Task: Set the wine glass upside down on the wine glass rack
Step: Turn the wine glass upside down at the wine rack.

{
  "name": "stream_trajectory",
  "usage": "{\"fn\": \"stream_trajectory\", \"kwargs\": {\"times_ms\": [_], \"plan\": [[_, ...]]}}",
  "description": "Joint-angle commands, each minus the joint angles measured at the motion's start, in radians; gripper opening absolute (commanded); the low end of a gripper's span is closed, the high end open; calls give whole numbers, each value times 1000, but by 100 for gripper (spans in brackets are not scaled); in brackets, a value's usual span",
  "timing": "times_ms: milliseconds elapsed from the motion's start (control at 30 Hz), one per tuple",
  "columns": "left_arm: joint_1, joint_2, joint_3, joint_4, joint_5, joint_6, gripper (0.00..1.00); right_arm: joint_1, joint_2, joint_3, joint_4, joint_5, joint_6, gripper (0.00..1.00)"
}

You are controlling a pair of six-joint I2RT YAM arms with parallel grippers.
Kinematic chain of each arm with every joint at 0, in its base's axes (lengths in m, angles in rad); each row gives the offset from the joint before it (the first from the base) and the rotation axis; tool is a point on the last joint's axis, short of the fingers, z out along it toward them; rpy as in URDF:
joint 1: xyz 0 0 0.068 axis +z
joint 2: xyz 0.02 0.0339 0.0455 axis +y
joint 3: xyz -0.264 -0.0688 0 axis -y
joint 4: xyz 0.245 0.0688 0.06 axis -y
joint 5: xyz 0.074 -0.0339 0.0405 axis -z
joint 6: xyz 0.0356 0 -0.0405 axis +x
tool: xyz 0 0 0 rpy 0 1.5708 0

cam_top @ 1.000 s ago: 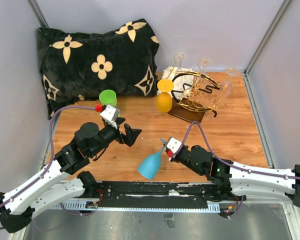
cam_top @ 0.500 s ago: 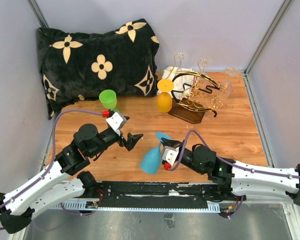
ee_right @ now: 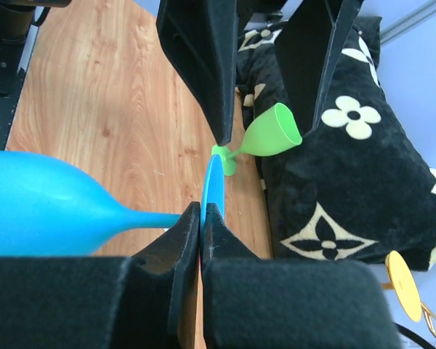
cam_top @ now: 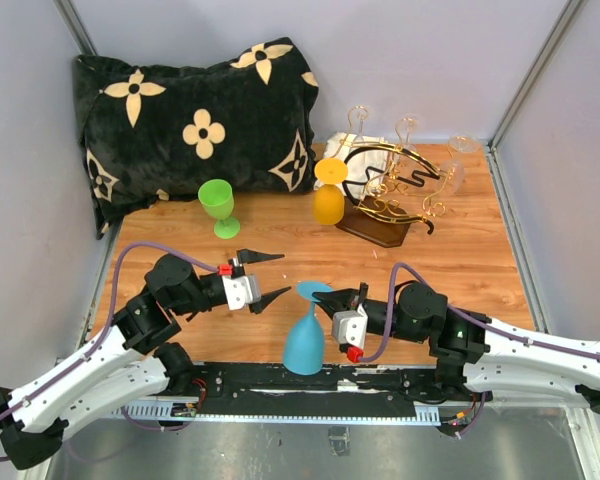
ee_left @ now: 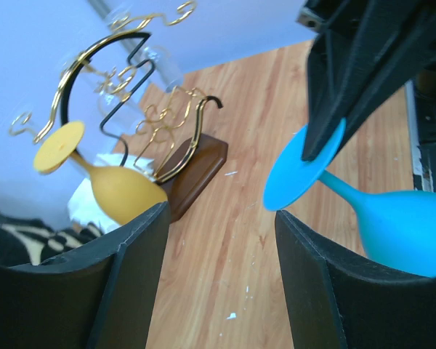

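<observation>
A blue wine glass (cam_top: 304, 340) is held by its round foot (ee_right: 214, 185), edge-on between the pads of my right gripper (cam_top: 342, 297), which is shut on it (ee_right: 202, 218). Its bowl (ee_right: 43, 207) points toward the near edge of the table. My left gripper (cam_top: 267, 276) is open just left of the foot, nothing between its fingers (ee_left: 131, 276); the foot (ee_left: 305, 174) shows just beyond its right fingertip. The wine glass rack (cam_top: 392, 190), gold wire on a dark wooden base, stands at the back right and carries an upside-down yellow glass (cam_top: 329, 200).
A green glass (cam_top: 218, 205) stands upright on the wooden table (cam_top: 460, 260) in front of a black flowered pillow (cam_top: 195, 120). Clear glasses (cam_top: 410, 130) hang on the rack. Grey walls close in both sides.
My right gripper has turned and lifted the blue glass, foot now up toward the rack side. My left arm swung from the green glass toward the blue foot, jaws narrowing somewhat.
</observation>
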Motion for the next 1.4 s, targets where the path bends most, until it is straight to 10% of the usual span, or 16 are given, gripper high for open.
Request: {"fn": "stream_trajectory", "kwargs": {"times_ms": [0, 367, 1000, 1367], "plan": [[-8, 25, 8, 28, 199, 154, 64, 9, -8, 37, 16, -77, 5, 1], [-8, 89, 30, 3, 286, 197, 60, 8, -10, 53, 61, -85, 39, 1], [-14, 94, 59, -22, 316, 213, 8, 9, 43, 22, 184, -12, 99, 8], [-13, 63, 60, -78, 198, 252, 1, 9, 11, 33, 163, 200, 140, 42]]}}
